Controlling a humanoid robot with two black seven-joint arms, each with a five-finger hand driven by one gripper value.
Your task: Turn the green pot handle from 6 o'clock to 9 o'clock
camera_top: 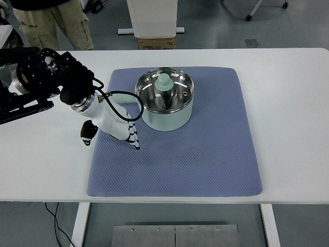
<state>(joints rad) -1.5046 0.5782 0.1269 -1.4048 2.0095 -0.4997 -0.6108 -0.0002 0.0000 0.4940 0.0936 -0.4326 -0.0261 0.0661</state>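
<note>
no readable text anywhere

Person [51, 23] behind the table, cut off above the legs by the top edge. Left arm [31, 77] truncated at the left edge. Green pot [165, 100]: handle at 9 o'clock.

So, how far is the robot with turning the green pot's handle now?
The turn looks done: the handle sticks out from the left side of the green pot; a green part shows over its opening. In hand: the left hand is open over the blue mat, just left of the pot, holding nothing. Left: nothing.
</note>
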